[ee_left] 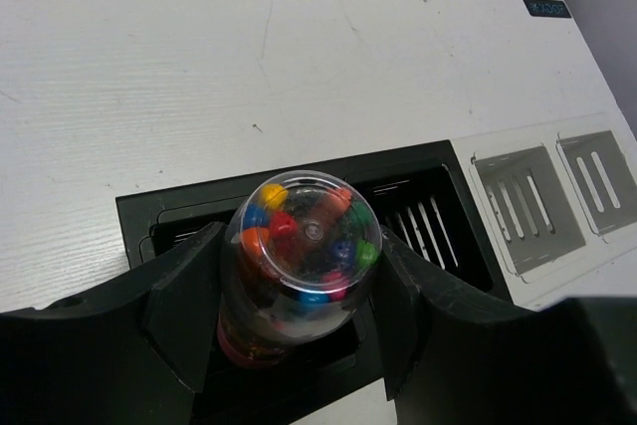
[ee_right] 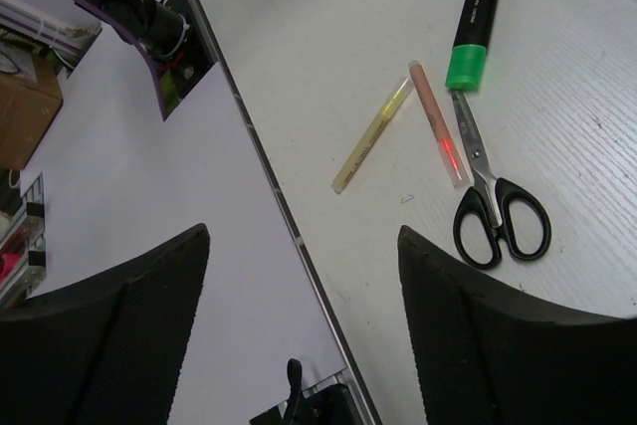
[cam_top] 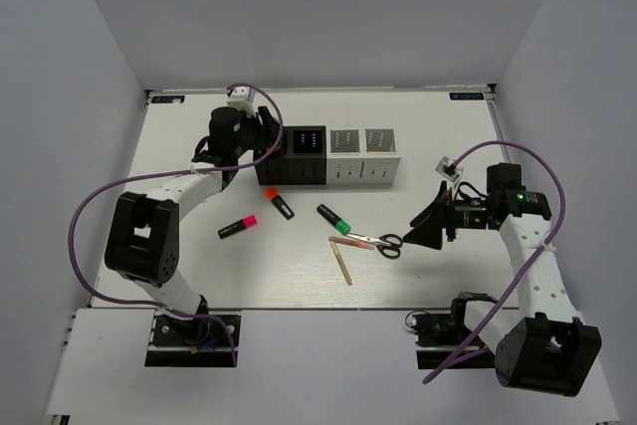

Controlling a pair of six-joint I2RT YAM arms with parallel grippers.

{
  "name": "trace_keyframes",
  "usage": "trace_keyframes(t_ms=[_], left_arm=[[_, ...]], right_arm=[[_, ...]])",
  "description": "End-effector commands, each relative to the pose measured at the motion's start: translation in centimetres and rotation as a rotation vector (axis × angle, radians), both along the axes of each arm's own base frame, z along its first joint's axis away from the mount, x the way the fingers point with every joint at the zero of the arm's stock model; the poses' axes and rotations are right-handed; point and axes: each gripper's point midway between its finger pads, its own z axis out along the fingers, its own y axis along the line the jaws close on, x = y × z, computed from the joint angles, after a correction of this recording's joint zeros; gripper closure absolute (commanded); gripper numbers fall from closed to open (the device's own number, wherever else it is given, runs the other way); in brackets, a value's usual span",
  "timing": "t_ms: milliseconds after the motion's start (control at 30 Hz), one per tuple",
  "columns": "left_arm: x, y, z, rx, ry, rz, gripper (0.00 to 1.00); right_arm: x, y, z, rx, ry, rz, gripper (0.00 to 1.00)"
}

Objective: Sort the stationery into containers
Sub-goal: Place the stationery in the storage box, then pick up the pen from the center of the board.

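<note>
My left gripper is shut on a clear tube of coloured beads and holds it upright over the leftmost black container; in the top view the gripper covers that holder. The second black holder and two white holders continue the row. On the table lie an orange-capped highlighter, a pink-capped one, a green-capped one, black-handled scissors, a thin pink stick and a clear yellowish plastic stick. My right gripper is open and empty, hovering right of the scissors.
The table's front edge runs below my right arm. The white holders have slotted floors. Grey walls close the table's left, back and right sides.
</note>
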Motion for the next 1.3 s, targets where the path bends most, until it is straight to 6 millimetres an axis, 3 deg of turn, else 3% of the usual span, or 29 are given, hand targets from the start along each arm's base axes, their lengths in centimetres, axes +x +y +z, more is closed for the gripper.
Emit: trace_keyframes(t_ms=[0,67,267,433,467,500,533,567,600,633,667,700,733,767,800,833,900,967,1000,1033,1100,1133,1233,1267], left_arm=[[0.1,-0.8,2.0,-0.006,-0.048,-0.036,0.38],[0.0,-0.9,2.2,0.000,-0.052,-0.041,0.30],[-0.3,-0.9,3.7,0.015,-0.088,-0.049,0.02],[-1.1,-0.6,5.7,0.021,-0.126,-0.049,0.02],[-1.9,-0.3,6.9,0.031,-0.153,-0.050,0.05],[-2.7,-0.6,7.1,0.035,-0.153,-0.084,0.22],[-3.5,-0.5,6.8,0.045,-0.140,-0.101,0.44],[-5.7,0.1,7.6,0.084,-0.126,-0.119,0.69],[-6.8,0.1,7.4,0.100,-0.110,-0.141,1.00],[-8.2,0.4,6.3,0.126,-0.070,-0.155,1.00],[-11.4,1.4,5.8,0.202,-0.026,-0.193,1.00],[-12.7,1.3,5.3,0.234,-0.008,-0.234,1.00],[-14.0,1.4,5.0,0.296,-0.019,-0.303,1.00],[-17.4,2.5,3.4,0.371,0.072,-0.373,0.96],[-18.8,2.5,2.8,0.389,0.106,-0.430,0.75],[-20.9,2.7,1.8,0.450,0.162,-0.507,0.67],[-22.4,3.7,-0.5,0.589,0.245,-0.547,0.56],[-22.9,4.1,-2.0,0.702,0.354,-0.569,0.36],[-24.1,4.6,-2.8,0.713,0.432,-0.597,0.28],[-24.3,4.3,-3.5,0.722,0.469,-0.620,0.19],[-24.6,4.0,-4.9,0.742,0.512,-0.651,0.18],[-24.5,4.0,-5.6,0.754,0.539,-0.651,0.16],[-24.3,4.8,-8.0,0.793,0.593,-0.624,0.16],[-23.8,4.6,-8.4,0.792,0.572,-0.615,0.16]], right_arm=[[0.1,0.1,0.7,0.008,-0.015,0.006,0.18],[0.1,0.1,0.7,0.008,-0.021,0.006,0.10],[0.3,-0.1,0.7,-0.005,-0.031,-0.002,0.10],[0.3,-0.2,0.5,-0.013,-0.011,-0.009,0.10],[0.4,-0.2,0.5,-0.016,-0.014,-0.012,0.10],[0.5,-0.2,0.4,-0.015,-0.003,-0.011,0.13],[0.5,-0.2,0.3,-0.013,0.001,-0.011,0.28],[0.5,-0.2,0.3,-0.011,0.012,-0.010,0.53],[0.5,-0.2,0.2,-0.009,0.024,-0.009,1.00],[0.6,-0.2,0.3,-0.010,0.031,-0.012,1.00],[0.7,-0.2,0.3,-0.007,0.038,-0.012,1.00],[0.7,-0.1,0.3,-0.006,0.039,-0.006,1.00],[0.7,-0.1,0.4,0.000,0.049,-0.005,0.88],[0.6,0.1,0.8,0.023,0.042,0.007,0.45],[0.3,0.2,0.8,0.035,0.067,0.013,0.10],[0.1,0.3,0.8,0.038,0.040,0.032,0.10],[-0.5,0.7,1.2,0.076,0.039,0.054,0.10],[-0.6,0.8,1.4,0.087,-0.032,0.092,0.44],[-0.9,0.9,1.5,0.100,-0.044,0.110,0.64],[-1.0,0.9,1.5,0.105,-0.027,0.115,0.99],[-1.2,0.8,1.3,0.100,-0.060,0.138,1.00],[-1.3,0.8,1.1,0.100,-0.046,0.142,0.91],[-1.2,0.7,0.9,0.095,-0.054,0.141,0.36],[-1.3,0.8,0.7,0.093,-0.052,0.142,0.35]])
